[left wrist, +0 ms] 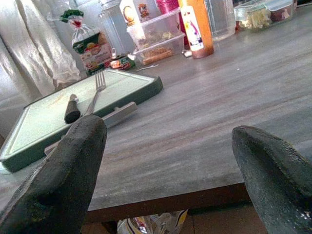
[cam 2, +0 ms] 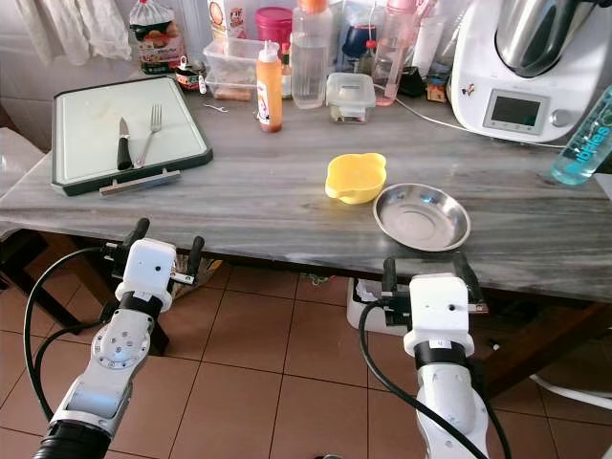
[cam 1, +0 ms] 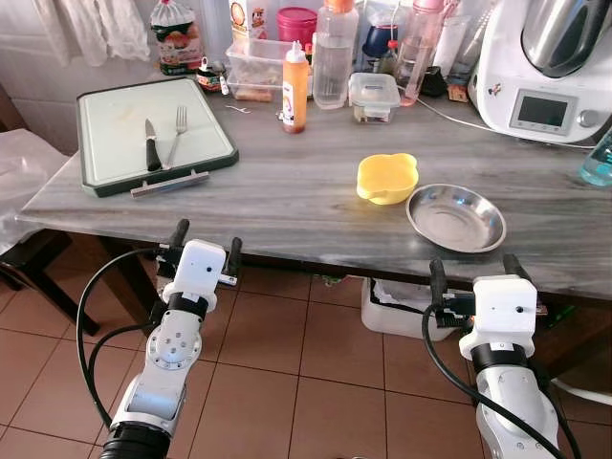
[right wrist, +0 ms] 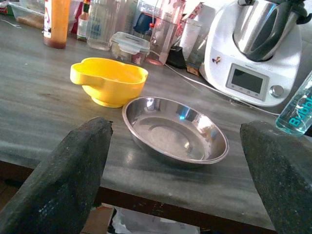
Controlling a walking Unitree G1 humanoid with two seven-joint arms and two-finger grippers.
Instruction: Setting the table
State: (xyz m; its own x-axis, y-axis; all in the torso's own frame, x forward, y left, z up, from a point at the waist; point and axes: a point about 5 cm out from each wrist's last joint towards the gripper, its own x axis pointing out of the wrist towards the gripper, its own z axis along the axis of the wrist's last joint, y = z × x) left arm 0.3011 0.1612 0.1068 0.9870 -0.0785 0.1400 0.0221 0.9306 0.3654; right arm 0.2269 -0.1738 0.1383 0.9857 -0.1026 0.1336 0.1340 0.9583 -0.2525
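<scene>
A steel plate lies near the grey table's front edge, with a yellow bowl just behind it to the left. A black-handled knife and a fork rest on a green-rimmed cutting board at the far left. My left gripper hovers open just before the table's edge, below the board. Below the steel plate, my right gripper is open at the edge. Both hold nothing.
Along the back stand an orange sauce bottle, plastic containers, clear bottles and a white kitchen machine. A blue bottle is at the far right. A white bin sits under the table on the tiled floor.
</scene>
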